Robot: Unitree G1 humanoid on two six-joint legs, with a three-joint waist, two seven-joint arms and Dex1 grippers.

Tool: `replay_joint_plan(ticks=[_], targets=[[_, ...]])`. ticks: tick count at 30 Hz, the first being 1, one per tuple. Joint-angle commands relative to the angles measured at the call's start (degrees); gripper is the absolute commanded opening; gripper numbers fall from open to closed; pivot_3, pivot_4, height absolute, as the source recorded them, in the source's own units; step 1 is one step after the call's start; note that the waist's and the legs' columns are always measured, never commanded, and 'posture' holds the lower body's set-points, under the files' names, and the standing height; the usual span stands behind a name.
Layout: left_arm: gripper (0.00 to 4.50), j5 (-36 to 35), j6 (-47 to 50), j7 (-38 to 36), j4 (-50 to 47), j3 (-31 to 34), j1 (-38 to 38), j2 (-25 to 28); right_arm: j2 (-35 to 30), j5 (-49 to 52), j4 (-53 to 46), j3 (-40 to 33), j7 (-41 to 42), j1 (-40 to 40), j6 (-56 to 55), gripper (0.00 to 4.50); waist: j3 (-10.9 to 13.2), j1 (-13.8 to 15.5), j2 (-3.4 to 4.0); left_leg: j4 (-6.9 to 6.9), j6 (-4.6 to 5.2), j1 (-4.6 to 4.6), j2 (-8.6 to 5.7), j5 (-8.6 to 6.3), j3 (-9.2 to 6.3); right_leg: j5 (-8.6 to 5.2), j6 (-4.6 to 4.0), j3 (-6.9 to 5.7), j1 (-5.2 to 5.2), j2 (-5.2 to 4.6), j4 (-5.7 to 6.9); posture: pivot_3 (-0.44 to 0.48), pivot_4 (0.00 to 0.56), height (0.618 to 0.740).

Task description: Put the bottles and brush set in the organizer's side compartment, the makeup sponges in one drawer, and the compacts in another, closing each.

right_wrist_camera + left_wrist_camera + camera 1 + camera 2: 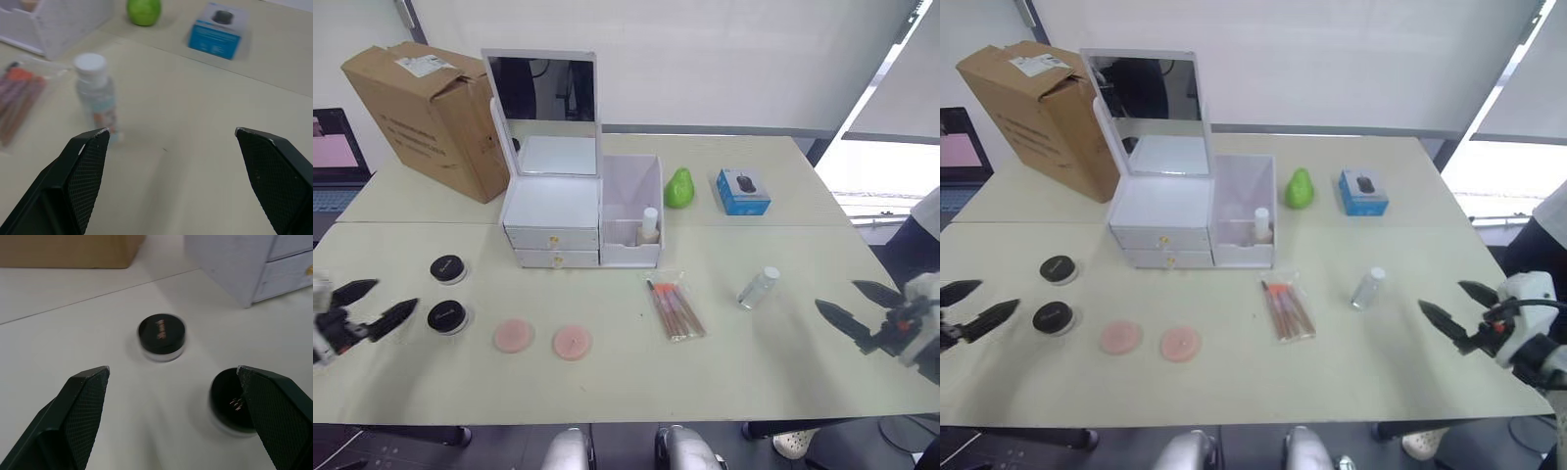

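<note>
Two pale cream tables [744,372] stand pushed together, a seam running across between them. Behind them rises a plain white wall [705,59], and bright daylight pours through a window [891,166] at the far right.

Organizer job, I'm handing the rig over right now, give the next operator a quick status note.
Left gripper open, empty, beside the two compacts.
Right gripper open, empty, right of the clear bottle, which stands on the table.
Done: tan bottle stands in the organizer's side compartment.
Left: clear bottle and brush set into that compartment; two sponges into one drawer, compacts into the other. Both drawers are shut.
</note>
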Motion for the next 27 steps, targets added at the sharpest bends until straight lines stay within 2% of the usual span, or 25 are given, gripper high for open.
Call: replay_joint_plan(ticks=[1,5,10,14,26,27], targets=[[4.50,-4.4,4.7,0.2,-15.3,-6.2,0.6,-2.0,-0.3,0.8,-2.6,3.8,-2.8,-4.2,2.4,4.45,0.0,-0.1,-0.02,0.03,0.06,-0.01,0.00,0.03,0.00,0.00,0.00,0.03,0.07,0.03,0.00,0.000,0.150,0.740],[4.50,-8.2,9.3,2.5,-29.2,-13.6,0.2,-5.1,1.4,-0.9,-0.5,8.1,-6.6,-9.0,2.6,4.45,-0.1,-0.1,-0.20,0.17,0.23,-0.03,-0.09,0.13,0.03,0.06,0.07,0.16,0.20,0.10,0.01,0.000,0.150,0.740],[4.50,-12.1,13.0,4.3,-37.2,-15.6,-1.6,-5.0,2.4,-0.9,0.7,9.6,-8.0,-9.9,2.6,4.45,-0.2,0.0,-0.05,0.22,0.26,0.00,-0.10,0.15,-0.06,0.06,0.06,0.16,0.36,0.21,0.01,0.000,0.150,0.740],[4.50,-14.3,15.0,5.1,-38.9,-15.1,-3.4,-4.0,3.1,-0.7,1.1,10.4,-8.5,-10.1,2.2,4.45,-0.2,-0.1,-0.02,0.32,0.26,0.06,-0.12,0.15,-0.10,0.05,0.07,0.16,0.48,0.23,0.00,0.000,0.150,0.740],[4.50,-13.8,14.7,5.4,-39.3,-15.7,-3.0,-3.9,5.0,-0.8,3.5,12.6,-8.9,-11.8,0.8,4.45,-0.2,0.0,0.03,0.49,0.26,0.06,-0.13,0.15,-0.25,0.04,0.08,0.15,0.59,0.31,-0.01,0.000,0.150,0.740],[4.50,-13.8,14.6,5.5,-39.3,-15.6,-3.0,-3.9,5.1,-0.9,3.7,12.8,-8.9,-12.0,0.6,4.29,-0.2,0.0,0.03,0.49,0.26,0.06,-0.13,0.15,-0.25,0.04,0.08,0.15,0.59,0.31,-0.01,0.000,0.150,0.740]])
